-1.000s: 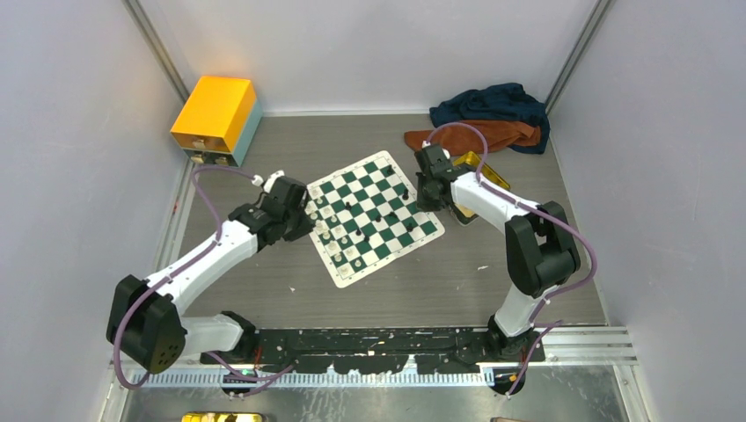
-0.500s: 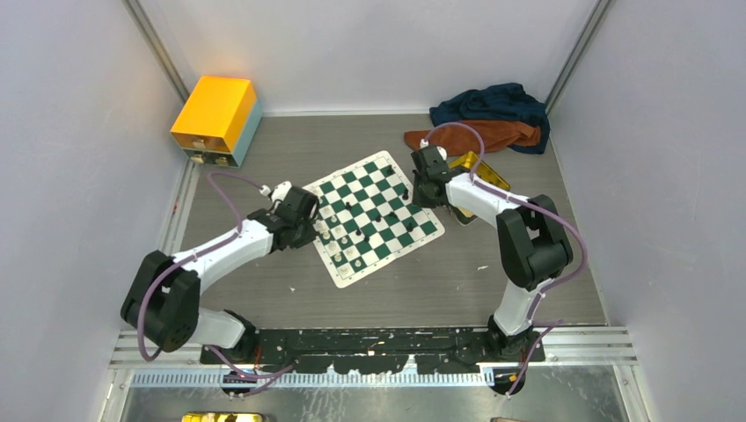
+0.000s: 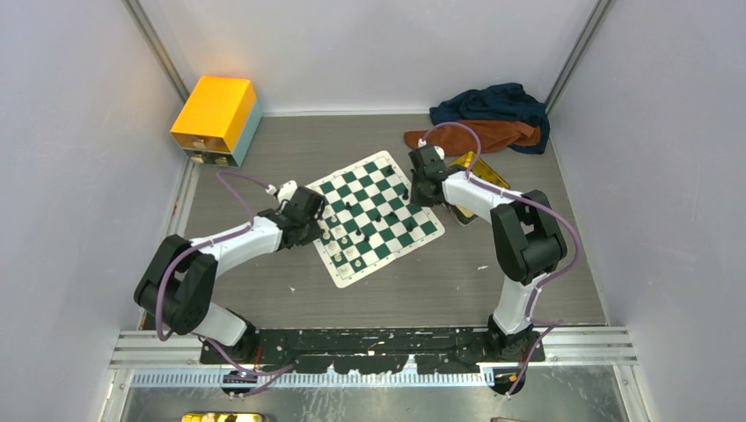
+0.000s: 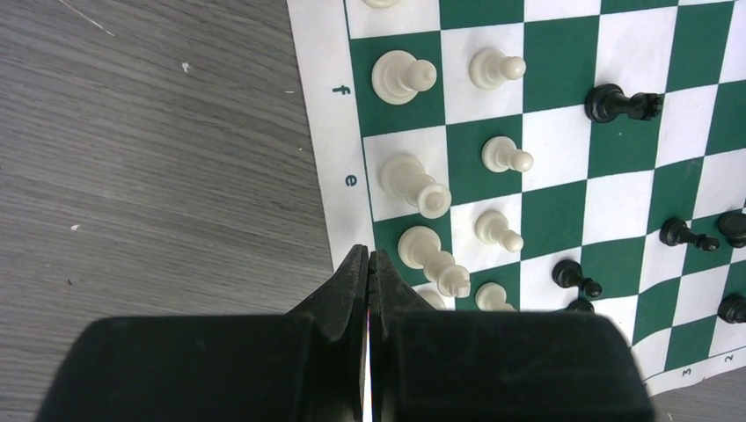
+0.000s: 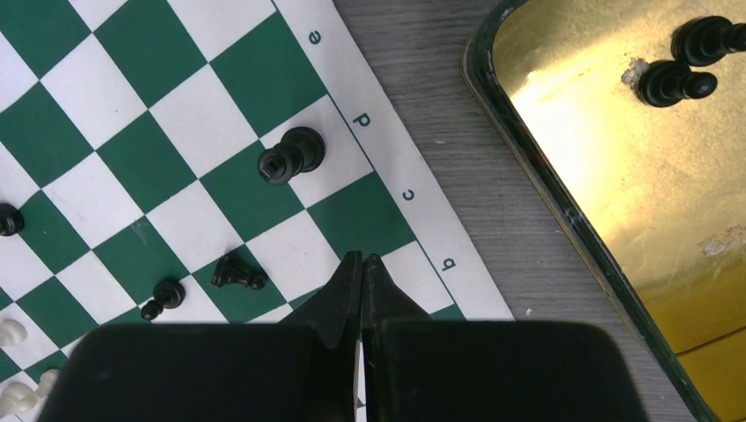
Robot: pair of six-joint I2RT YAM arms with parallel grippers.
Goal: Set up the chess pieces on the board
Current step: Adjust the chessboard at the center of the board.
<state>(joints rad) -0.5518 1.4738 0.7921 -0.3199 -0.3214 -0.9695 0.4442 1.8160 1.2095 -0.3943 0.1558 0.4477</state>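
The board [image 3: 346,276] lies askew on a grey wood-grain table [image 3: 264,281] between pale walls [image 3: 70,132]. Its white border reads f, e beside cream chess pieces [image 4: 403,75]. The left gripper [image 4: 368,264] and right gripper [image 5: 362,268] are clenched, empty.

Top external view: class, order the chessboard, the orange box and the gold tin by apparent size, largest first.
1. chessboard
2. orange box
3. gold tin, though the right arm hides much of it
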